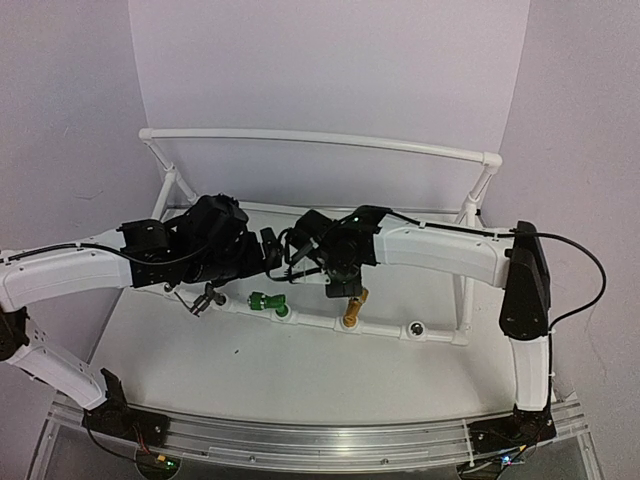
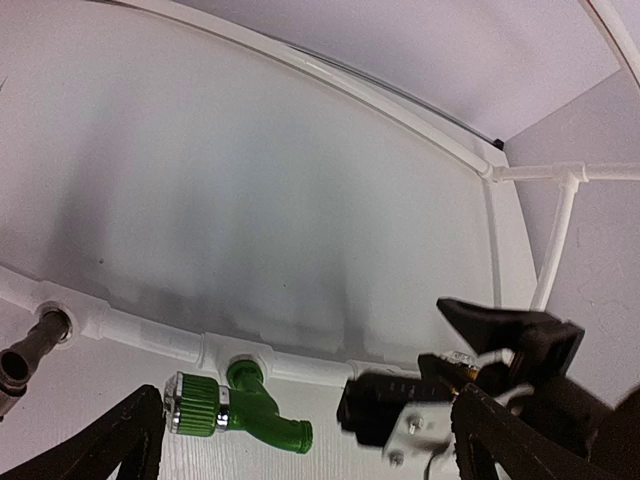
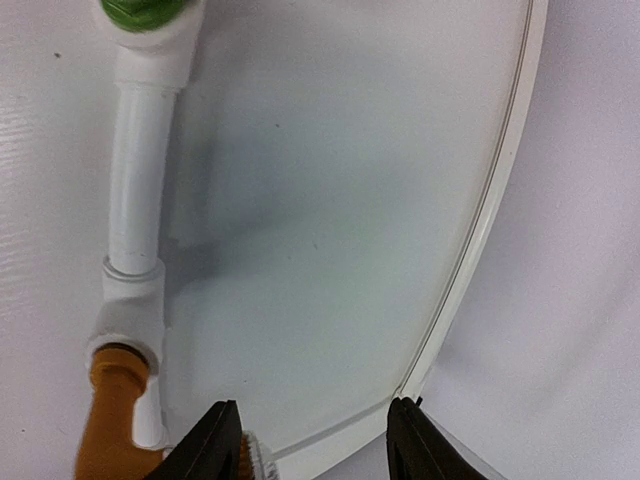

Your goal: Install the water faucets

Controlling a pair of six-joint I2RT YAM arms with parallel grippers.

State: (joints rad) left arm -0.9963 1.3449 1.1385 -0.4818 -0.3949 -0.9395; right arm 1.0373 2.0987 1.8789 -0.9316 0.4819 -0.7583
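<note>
The white pipe frame's front pipe [image 1: 310, 318] carries all three faucets. The dark grey faucet [image 1: 205, 297] sits at its left end, the green faucet [image 1: 268, 302] in the middle socket, and the brass faucet [image 1: 354, 308] further right. My left gripper [image 1: 272, 250] is open and empty, just behind and above the green faucet [image 2: 235, 405]; the grey faucet [image 2: 25, 355] shows at the left edge of that view. My right gripper [image 1: 340, 285] is open and empty, right above the brass faucet [image 3: 110, 420], which lies beside its left finger [image 3: 205, 445].
An empty round socket [image 1: 415, 328] sits at the right end of the front pipe. The frame's tall back rail [image 1: 320, 140] and side struts [image 1: 470, 210] stand behind the arms. The right gripper's black body [image 2: 400, 415] is close to my left gripper's right finger [image 2: 540, 440].
</note>
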